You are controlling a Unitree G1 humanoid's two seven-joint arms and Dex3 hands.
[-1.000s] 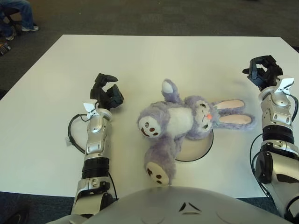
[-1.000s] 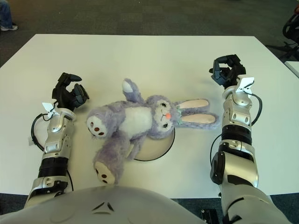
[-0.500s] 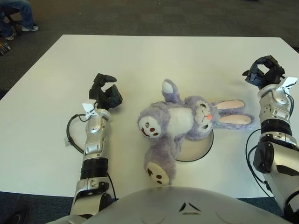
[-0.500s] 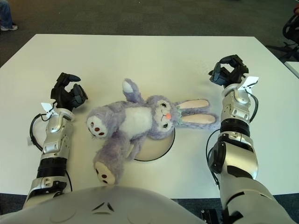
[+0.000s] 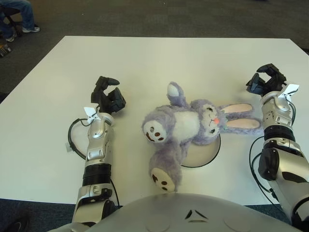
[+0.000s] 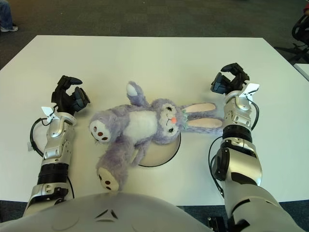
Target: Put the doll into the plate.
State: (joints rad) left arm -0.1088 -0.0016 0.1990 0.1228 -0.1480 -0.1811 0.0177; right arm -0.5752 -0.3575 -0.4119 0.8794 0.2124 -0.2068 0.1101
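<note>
A purple and white plush rabbit doll (image 5: 193,123) lies on its back across a white round plate (image 5: 203,155) with a dark rim. Its body covers most of the plate; its pink-lined ears (image 5: 239,116) point right and one leg (image 5: 164,169) hangs toward the table's near edge. My left hand (image 5: 109,96) hovers over the table left of the doll, fingers curled and empty. My right hand (image 5: 264,80) is right of the doll, just above the ear tips, fingers loosely curled and holding nothing.
The white table (image 5: 159,63) reaches far back and to both sides. A black cable (image 5: 72,142) loops beside my left forearm. A seated person's legs (image 5: 19,14) show on the floor at the far left. A chair (image 6: 301,24) stands at the far right.
My right hand has shifted left and slightly down, closer to the doll's ears. My left arm has stayed in place. The doll and plate have not moved.
</note>
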